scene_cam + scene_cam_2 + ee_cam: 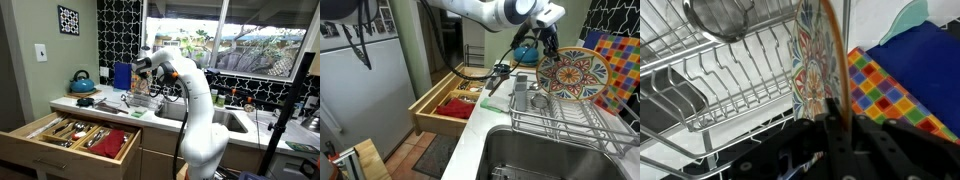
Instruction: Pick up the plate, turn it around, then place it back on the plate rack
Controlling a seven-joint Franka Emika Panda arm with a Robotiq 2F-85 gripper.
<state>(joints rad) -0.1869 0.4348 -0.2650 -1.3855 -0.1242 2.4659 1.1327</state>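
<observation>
The hand [548,57] clamps the plate [574,75] upright, reaching down over the plate rack [563,124]

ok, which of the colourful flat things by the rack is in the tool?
The round patterned plate, clamped edge-on by the tool. The checkered board and the blue panel beside it are rectangular and untouched.

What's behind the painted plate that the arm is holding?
A multicoloured checkered panel stands behind the plate, which the gripper holds over the plate rack. In an exterior view the plate covers part of the panel, so its base cannot be seen.
</observation>
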